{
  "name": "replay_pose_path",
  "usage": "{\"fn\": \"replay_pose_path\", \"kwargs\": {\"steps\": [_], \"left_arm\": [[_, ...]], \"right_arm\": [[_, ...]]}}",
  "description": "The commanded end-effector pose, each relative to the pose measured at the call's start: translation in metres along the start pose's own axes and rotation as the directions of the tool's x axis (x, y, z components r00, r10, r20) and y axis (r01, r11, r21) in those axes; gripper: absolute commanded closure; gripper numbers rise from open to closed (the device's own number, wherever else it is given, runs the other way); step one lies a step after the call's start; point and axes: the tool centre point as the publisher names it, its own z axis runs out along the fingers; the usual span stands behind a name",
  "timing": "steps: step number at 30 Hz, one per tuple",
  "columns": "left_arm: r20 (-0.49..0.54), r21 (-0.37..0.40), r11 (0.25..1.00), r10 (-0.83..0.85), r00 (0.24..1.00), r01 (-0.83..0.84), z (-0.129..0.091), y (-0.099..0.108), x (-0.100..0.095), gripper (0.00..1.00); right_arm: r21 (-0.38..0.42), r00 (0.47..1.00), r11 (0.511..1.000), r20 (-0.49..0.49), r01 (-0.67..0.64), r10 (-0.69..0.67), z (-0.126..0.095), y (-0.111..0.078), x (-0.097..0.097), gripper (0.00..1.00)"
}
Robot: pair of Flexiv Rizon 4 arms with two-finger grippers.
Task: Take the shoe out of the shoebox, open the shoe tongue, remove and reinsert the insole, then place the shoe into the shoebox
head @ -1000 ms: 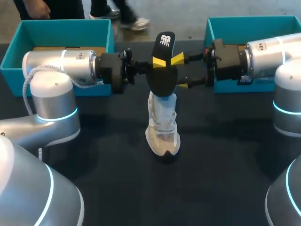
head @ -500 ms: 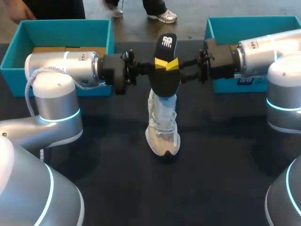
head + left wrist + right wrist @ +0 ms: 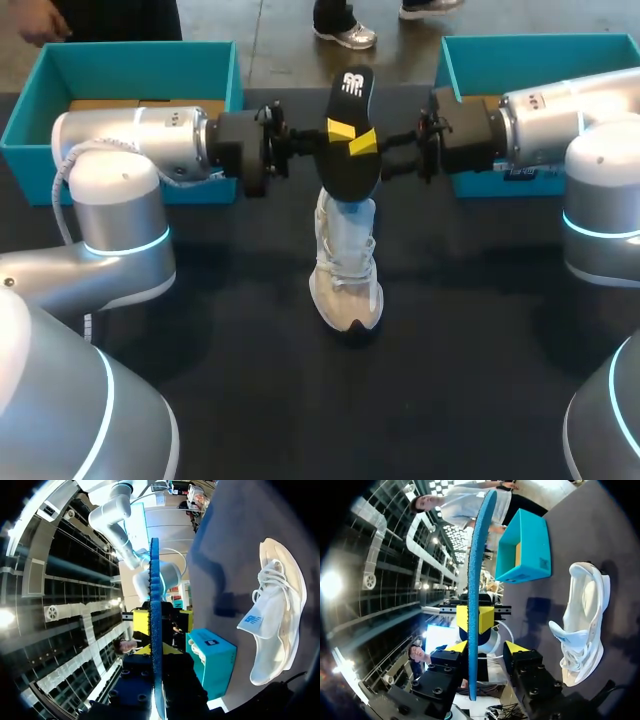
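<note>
Both arms lie level, meeting mid-table; left gripper (image 3: pixel 157 651) clamps flat black foam insole (image 3: pixel 348 170) level; right gripper (image 3: pixel 487 648) straddles it, one finger (image 3: pixel 518 649) clear; white mesh shoe (image 3: pixel 345 270) sits on table (image 3: pixel 480 350) under insole, toe near.

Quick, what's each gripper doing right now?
Left gripper: shut on the insole.
Right gripper: open, straddling the insole with a gap on one side.
</note>
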Motion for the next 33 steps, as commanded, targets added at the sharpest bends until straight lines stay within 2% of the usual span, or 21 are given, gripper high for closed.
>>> {"fn": "replay_pose_path", "kwargs": {"steps": [1,6,9,11,19,20,21,22,23,33], "left_arm": [[0.002,0.001,1.0,0.0,1.0,0.0,0.003,-0.001,0.002,1.0],[0.0,0.0,1.0,-0.003,1.0,0.003,0.002,-0.001,0.003,1.0],[0.0,-0.001,1.0,-0.004,1.0,0.004,0.002,-0.001,0.004,1.0],[0.0,0.0,1.0,-0.005,1.0,0.005,0.003,-0.001,0.004,1.0],[-0.012,0.02,1.0,-0.009,1.0,0.009,0.002,0.0,0.007,0.99],[-0.013,0.024,1.0,-0.008,1.0,0.009,0.002,0.0,0.007,0.75],[-0.012,0.03,0.999,-0.01,1.0,0.011,0.001,0.0,0.007,0.31],[-0.015,0.039,0.999,-0.008,1.0,0.008,0.001,0.0,0.006,0.05],[-0.016,0.041,0.999,-0.007,1.0,0.007,0.001,0.0,0.006,0.0],[-0.038,0.078,0.997,0.014,0.999,-0.011,-0.017,0.007,0.008,0.0]], "right_arm": [[0.002,1.0,1.0,-0.004,0.002,-0.002,0.003,0.002,-0.003,0.59],[0.002,1.0,1.0,-0.006,0.004,-0.004,0.003,0.003,-0.003,0.67],[0.001,1.0,1.0,-0.005,0.004,-0.004,0.002,0.003,-0.004,0.8],[0.001,1.0,1.0,-0.006,0.004,-0.004,0.002,0.003,-0.004,0.99],[0.0,0.999,1.0,-0.022,0.026,-0.026,0.004,0.006,-0.003,1.0],[0.0,0.999,1.0,-0.022,0.028,-0.028,0.004,0.006,-0.003,1.0],[-0.001,0.999,1.0,-0.023,0.03,-0.03,0.004,0.006,-0.003,1.0],[-0.001,0.999,0.999,-0.024,0.032,-0.032,0.004,0.006,-0.003,1.0],[-0.001,0.999,0.999,-0.024,0.033,-0.033,0.003,0.006,-0.003,1.0],[-0.015,0.998,0.998,-0.009,0.058,-0.058,-0.003,0.01,-0.007,1.0]]}}
